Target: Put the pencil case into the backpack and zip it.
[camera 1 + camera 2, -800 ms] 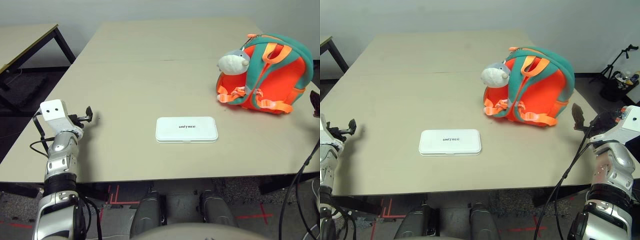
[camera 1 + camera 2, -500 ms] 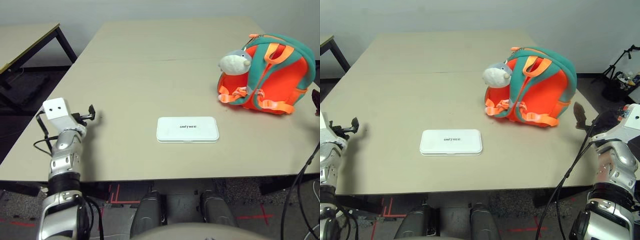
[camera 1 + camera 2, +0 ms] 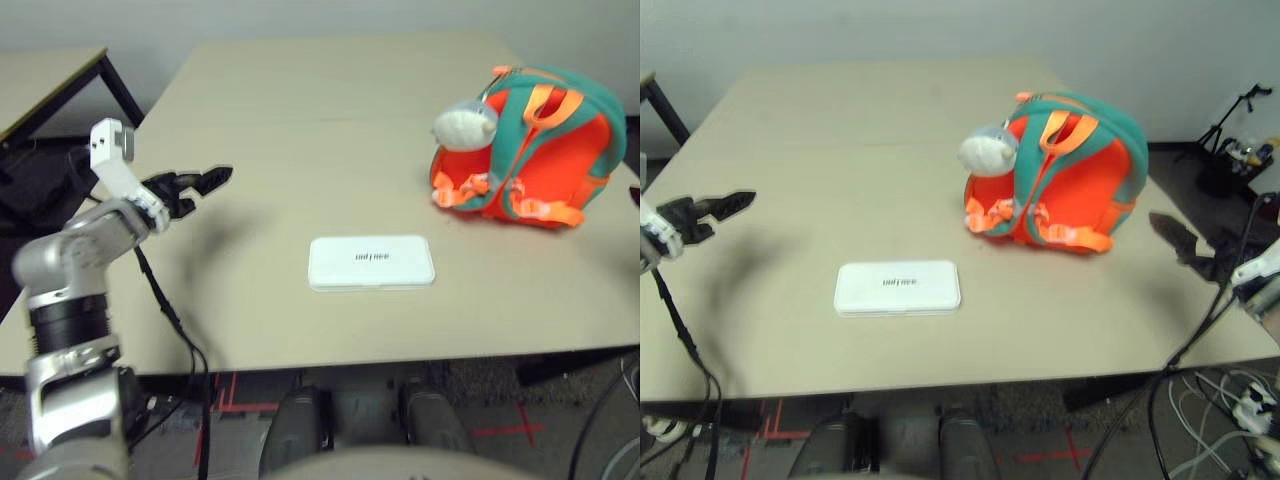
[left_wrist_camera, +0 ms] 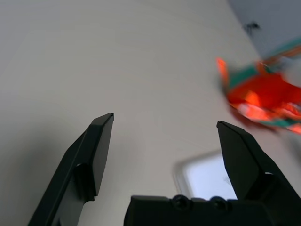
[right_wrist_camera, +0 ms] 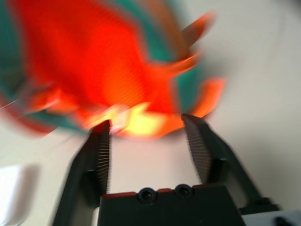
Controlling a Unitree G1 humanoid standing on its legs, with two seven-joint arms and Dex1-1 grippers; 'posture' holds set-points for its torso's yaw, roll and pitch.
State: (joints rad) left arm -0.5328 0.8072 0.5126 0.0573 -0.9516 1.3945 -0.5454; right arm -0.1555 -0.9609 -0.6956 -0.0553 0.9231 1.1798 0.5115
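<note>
both arms come up off the table edge, nothing held yet

my left gripper [image 3: 205, 181] has lifted and swung inward since a moment ago: it was low at the near left edge of the beige table [image 3: 300, 130], and now it hangs above the table top, pointing towards the flat white rectangular hard pencil case with rounded corners and small dark lettering [image 3: 371, 262]. in my left wrist view its two black fingers [image 4: 94, 155] stand wide apart with only table and a corner of the pencil case seen between them, so it is open and empty. it is still well apart from the pencil case.

my right gripper [image 3: 1180, 240] has also come up and forward at the right of the table, and now sits near the small bright orange backpack with teal trim and orange straps [image 3: 1070, 170]. in my right wrist view its fingers [image 5: 99, 155] are parted with nothing between them, the backpack just ahead of them but not touched.

the pencil case has not moved: it lies flat on the table, nearer to me than the backpack and to its left, well apart from it. the backpack stands upright with its grey-white plush dolphin charm [image 3: 987, 151] on the side facing the pencil case. i cannot tell whether its zip is open.

i judge this as the start of the reach: left for the pencil case, right to steady or open the backpack. no part of the task is done yet.
</note>
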